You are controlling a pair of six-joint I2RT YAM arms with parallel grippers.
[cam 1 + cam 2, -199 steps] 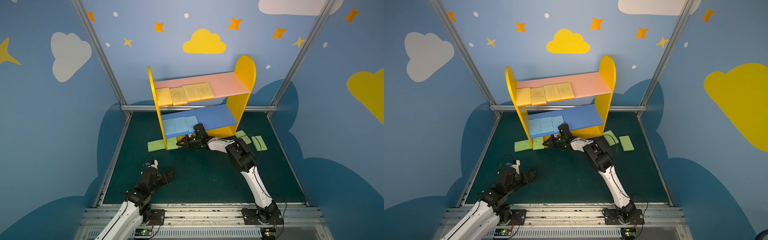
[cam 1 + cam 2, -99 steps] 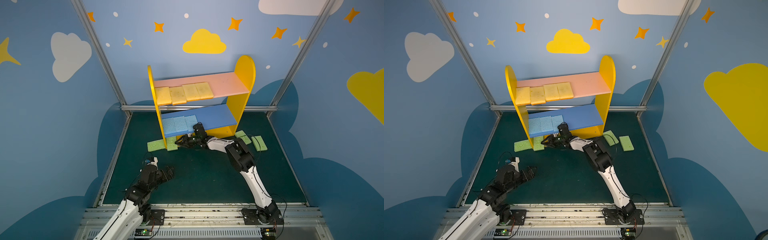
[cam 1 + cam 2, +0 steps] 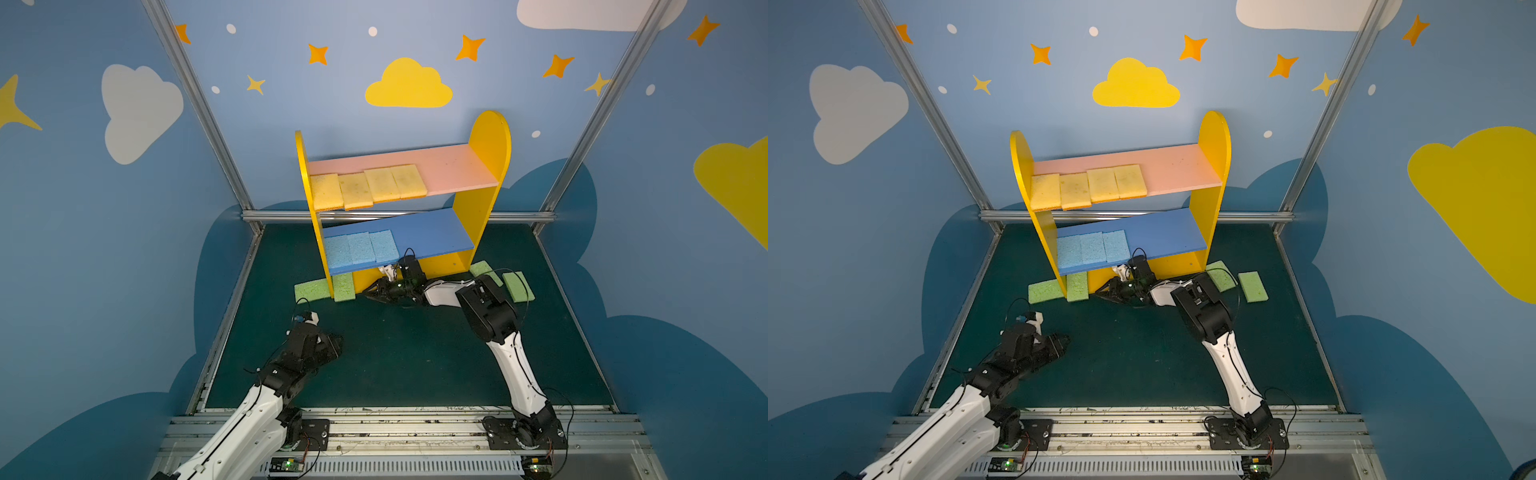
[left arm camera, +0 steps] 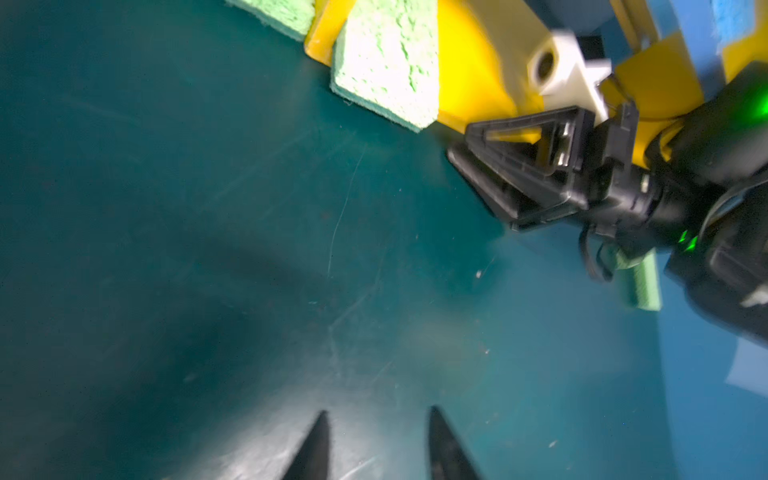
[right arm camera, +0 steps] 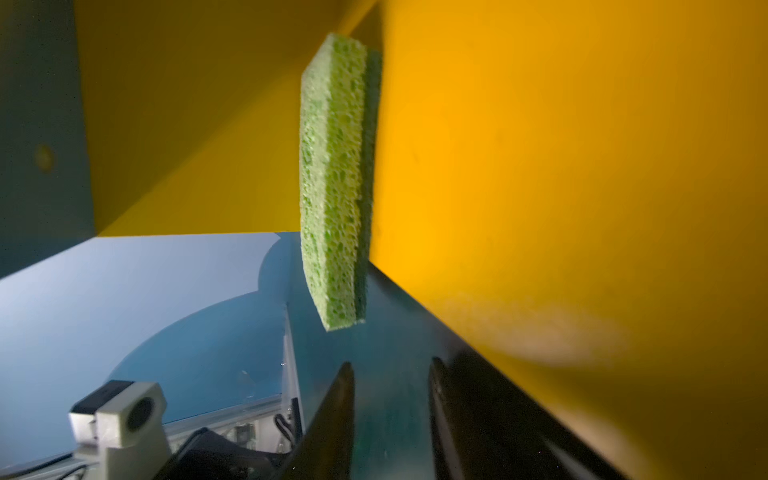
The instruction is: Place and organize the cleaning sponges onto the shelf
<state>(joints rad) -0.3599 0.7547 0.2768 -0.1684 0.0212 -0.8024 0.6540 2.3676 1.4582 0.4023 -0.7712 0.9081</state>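
Green sponge (image 3: 344, 286) flat on shelf (image 3: 490, 141) base, long axis front-to-back | left jaws, right jaws parted, empty

The green sponge (image 5: 330, 187) showed coarse, open-pored foam, rough and matt. The yellow sponges (image 3: 357, 190) and blue sponges (image 3: 359, 248) looked like the same matt foam. The shelf (image 3: 490, 141) was smooth painted board with a soft satin sheen, and its pink board (image 3: 453, 170) was duller. The desk (image 4: 208, 208) wore a dark green matt covering, faintly scratched. The frame posts (image 3: 199, 104) were brushed metal. The arm shells (image 3: 515, 370) were glossy white plastic and the joints (image 3: 490, 316) matt black plastic.
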